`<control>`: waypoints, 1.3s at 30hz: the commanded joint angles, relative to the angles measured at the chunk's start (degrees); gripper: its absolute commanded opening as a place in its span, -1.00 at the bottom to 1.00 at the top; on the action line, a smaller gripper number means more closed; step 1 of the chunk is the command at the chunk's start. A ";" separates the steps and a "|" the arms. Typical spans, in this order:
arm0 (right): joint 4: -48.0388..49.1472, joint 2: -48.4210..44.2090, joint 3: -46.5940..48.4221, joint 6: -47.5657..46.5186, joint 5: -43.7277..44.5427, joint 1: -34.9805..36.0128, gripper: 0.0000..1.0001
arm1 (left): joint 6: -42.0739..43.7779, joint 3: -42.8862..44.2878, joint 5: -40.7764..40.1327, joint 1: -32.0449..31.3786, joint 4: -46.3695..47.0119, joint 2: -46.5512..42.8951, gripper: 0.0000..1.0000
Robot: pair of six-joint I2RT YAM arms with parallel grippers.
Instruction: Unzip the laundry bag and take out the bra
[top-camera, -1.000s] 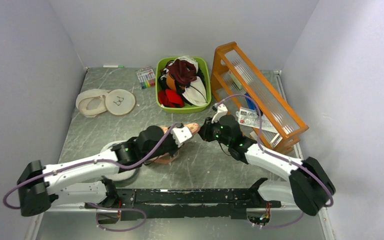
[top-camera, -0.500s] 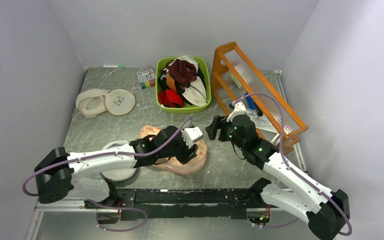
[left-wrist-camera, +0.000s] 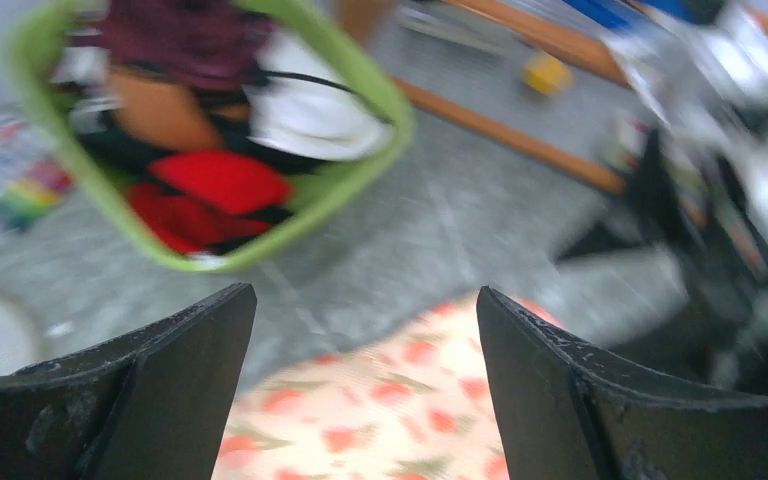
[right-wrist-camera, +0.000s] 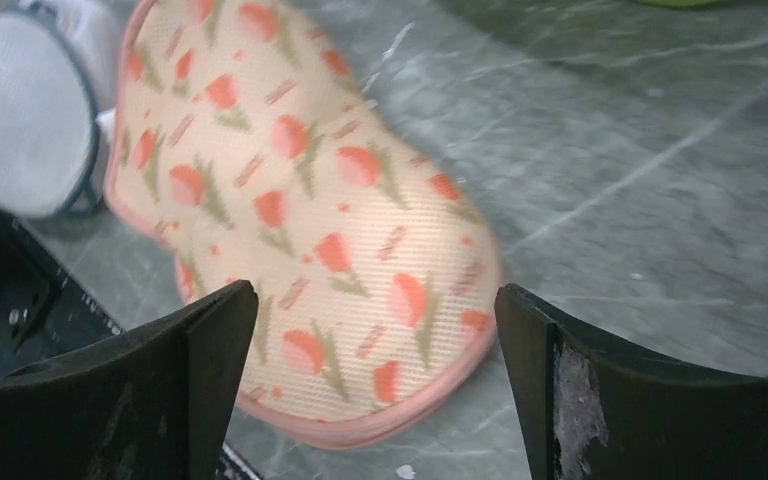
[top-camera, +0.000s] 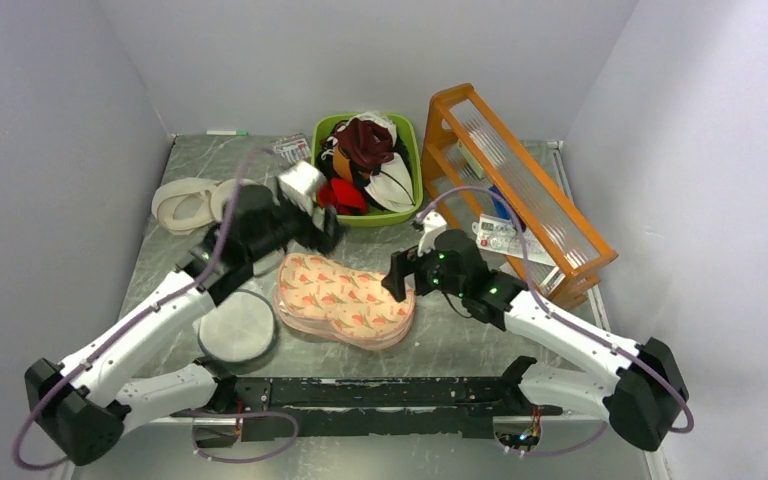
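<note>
Laundry bag (top-camera: 345,298) flat — left tool (left-wrist-camera: 362,310), right tool (right-wrist-camera: 375,305) agape.

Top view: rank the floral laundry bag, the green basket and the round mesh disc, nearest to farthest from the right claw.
From the right claw:
1. laundry bag, just to its left.
2. green basket, toward the back.
3. mesh disc, beyond the bag, left.

Lab cell, plain grey walls (top-camera: 360,50)

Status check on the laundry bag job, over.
Left gripper and right gripper open, empty. Bag flat on the table, looks zipped; no bra in sight. Nothing on top of it.
</note>
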 commanded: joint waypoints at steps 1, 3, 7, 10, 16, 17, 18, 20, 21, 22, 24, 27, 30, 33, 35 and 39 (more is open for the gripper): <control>2.18 4.41 2.59 -3.06 1.81 6.95 0.81 | -5.12 7.46 1.79 14.00 -2.33 3.44 0.85; 1.74 6.67 3.53 -3.40 4.17 10.64 0.81 | -6.76 9.59 -0.13 17.63 -0.20 4.93 0.85; -1.26 11.56 7.67 -5.19 11.57 17.71 0.80 | -7.17 7.57 -5.84 21.98 9.56 5.13 0.87; -4.37 16.36 11.18 -6.37 18.24 22.92 0.79 | -8.87 4.52 -4.47 27.52 11.77 4.76 0.87; -8.50 24.74 17.76 -7.99 25.40 30.29 0.77 | -9.81 0.44 -4.41 33.12 10.14 3.33 0.87; -9.33 26.39 19.16 -8.11 26.73 31.43 0.76 | -9.56 0.37 -4.34 33.17 10.25 3.14 0.87; -10.20 27.91 21.14 -8.33 28.13 32.91 0.75 | -9.41 0.45 -4.25 33.20 10.29 3.08 0.87; -12.15 30.85 24.07 -8.83 30.62 34.46 0.69 | -8.90 0.76 -3.83 33.27 9.94 3.13 0.86; -13.35 32.31 25.30 -9.04 31.52 34.89 0.65 | -8.80 0.83 -3.83 33.28 9.72 3.17 0.87; -14.49 33.95 26.61 -9.12 32.28 35.25 0.62 | -8.74 0.84 -3.68 33.29 9.68 3.23 0.86; -16.88 36.74 29.12 -8.99 33.80 36.00 0.54 | -8.70 0.92 -3.26 33.38 9.54 3.36 0.86; -18.13 40.15 31.14 -8.48 35.58 37.56 0.48 | -8.63 0.93 -2.42 33.56 9.77 3.71 0.86; -18.01 42.16 32.65 -7.87 35.39 38.60 0.45 | -8.57 0.89 -2.30 33.56 9.64 4.17 0.86; -18.49 44.61 34.19 -6.65 36.63 39.16 0.37 | -8.94 0.98 -0.80 33.56 9.75 4.55 0.85; -19.23 45.89 34.66 -5.53 38.02 39.25 0.24 | -9.09 1.14 0.46 33.56 9.80 4.64 0.84; -22.07 47.82 36.24 -3.34 40.13 39.24 0.06 | -9.36 0.87 0.73 33.56 10.09 4.54 0.84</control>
